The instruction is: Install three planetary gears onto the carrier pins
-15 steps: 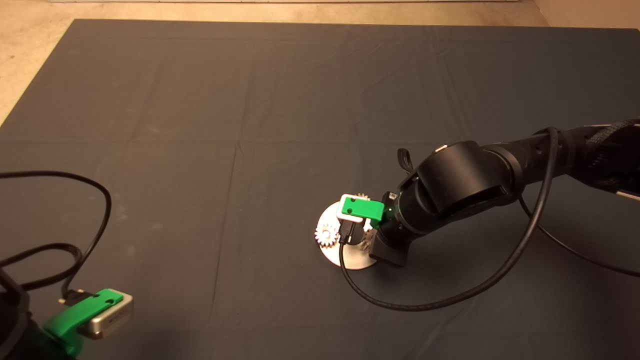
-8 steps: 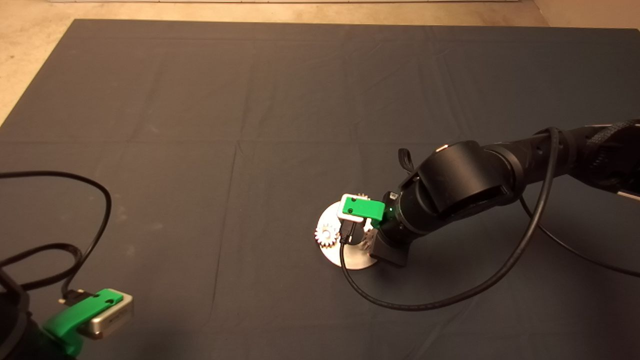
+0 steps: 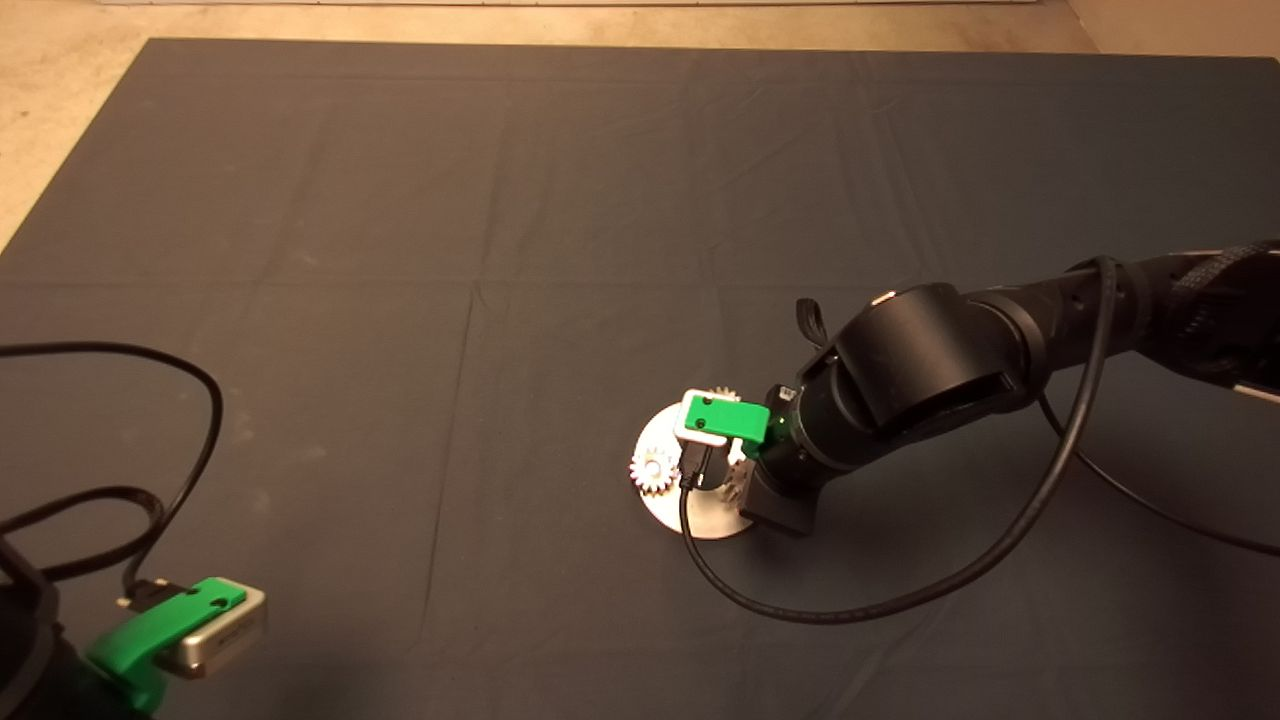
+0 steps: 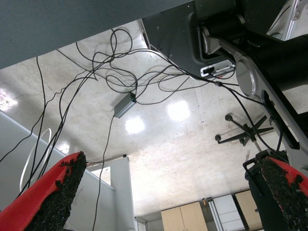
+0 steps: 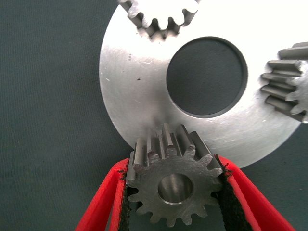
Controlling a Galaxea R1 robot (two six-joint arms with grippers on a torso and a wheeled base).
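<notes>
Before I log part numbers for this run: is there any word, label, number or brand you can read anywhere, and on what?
None readable.
Gear held in the right gripper: bare metal, no marking.
Disc: only scratches, no engraving.
Grey camera body by the left gripper: a dark mark on its side, too small to read.
Small white tag on the right arm: too small to read.
</notes>
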